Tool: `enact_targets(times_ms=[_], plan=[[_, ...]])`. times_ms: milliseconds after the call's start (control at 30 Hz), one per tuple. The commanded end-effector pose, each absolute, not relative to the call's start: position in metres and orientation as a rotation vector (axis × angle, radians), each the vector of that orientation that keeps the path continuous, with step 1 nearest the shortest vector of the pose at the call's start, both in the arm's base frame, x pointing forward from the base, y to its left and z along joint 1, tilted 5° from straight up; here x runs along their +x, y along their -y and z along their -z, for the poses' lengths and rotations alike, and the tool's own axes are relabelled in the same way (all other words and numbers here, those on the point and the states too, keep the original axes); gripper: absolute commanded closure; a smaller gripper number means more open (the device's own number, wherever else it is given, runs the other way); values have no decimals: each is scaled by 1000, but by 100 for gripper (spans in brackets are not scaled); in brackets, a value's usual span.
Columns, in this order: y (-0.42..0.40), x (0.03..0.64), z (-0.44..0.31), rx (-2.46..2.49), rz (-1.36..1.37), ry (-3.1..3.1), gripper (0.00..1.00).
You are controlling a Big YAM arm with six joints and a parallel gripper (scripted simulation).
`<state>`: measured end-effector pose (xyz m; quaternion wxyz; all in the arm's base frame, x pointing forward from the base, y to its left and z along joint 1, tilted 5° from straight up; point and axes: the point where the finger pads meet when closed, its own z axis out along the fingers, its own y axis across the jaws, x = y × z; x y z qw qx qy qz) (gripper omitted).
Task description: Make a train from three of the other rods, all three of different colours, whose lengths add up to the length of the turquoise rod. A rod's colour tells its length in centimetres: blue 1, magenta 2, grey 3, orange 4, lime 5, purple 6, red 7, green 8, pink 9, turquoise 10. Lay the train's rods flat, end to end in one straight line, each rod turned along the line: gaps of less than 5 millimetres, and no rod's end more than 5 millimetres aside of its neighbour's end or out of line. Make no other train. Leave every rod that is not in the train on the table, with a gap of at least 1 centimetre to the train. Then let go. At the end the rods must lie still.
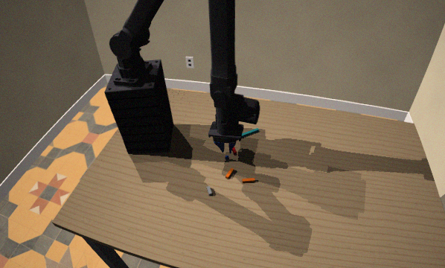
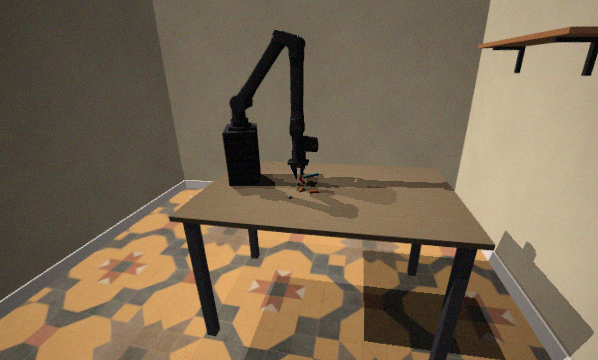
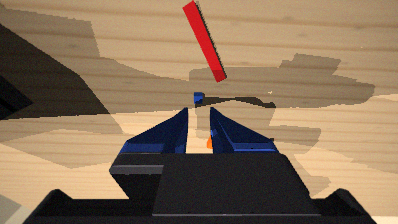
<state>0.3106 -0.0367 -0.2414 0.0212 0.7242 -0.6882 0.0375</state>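
My gripper (image 1: 226, 151) (image 2: 299, 178) (image 3: 199, 112) is partly open, with nothing between its fingers, above the table. The short blue rod (image 1: 227, 157) (image 3: 198, 97) lies just ahead of the fingertips in the wrist view. The red rod (image 1: 234, 150) (image 3: 205, 42) lies slanted beyond it, apart from it. The turquoise rod (image 1: 250, 132) (image 2: 311, 175) lies farther back, partly hidden by the gripper in the top view. One orange rod (image 1: 230, 173) lies slanted in front; a second orange rod (image 1: 248, 180) (image 2: 314, 192) lies to its right. The grey rod (image 1: 209, 190) (image 2: 289, 197) lies front left. All rods look apart.
The arm's black pedestal (image 1: 146, 119) (image 2: 242, 157) stands at the left on the wooden table (image 1: 356, 238) (image 2: 404, 220). The arm's shadows cross the rods' area. A wall shelf (image 2: 569, 34) hangs at the right, far from the gripper.
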Motion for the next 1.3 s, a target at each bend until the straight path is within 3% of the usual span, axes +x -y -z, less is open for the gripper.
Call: enact_targets(times_ms=[0,1267], plan=[[38,312,249,2254,-120,2138,77],[39,312,260,2252,-120,2139,77]])
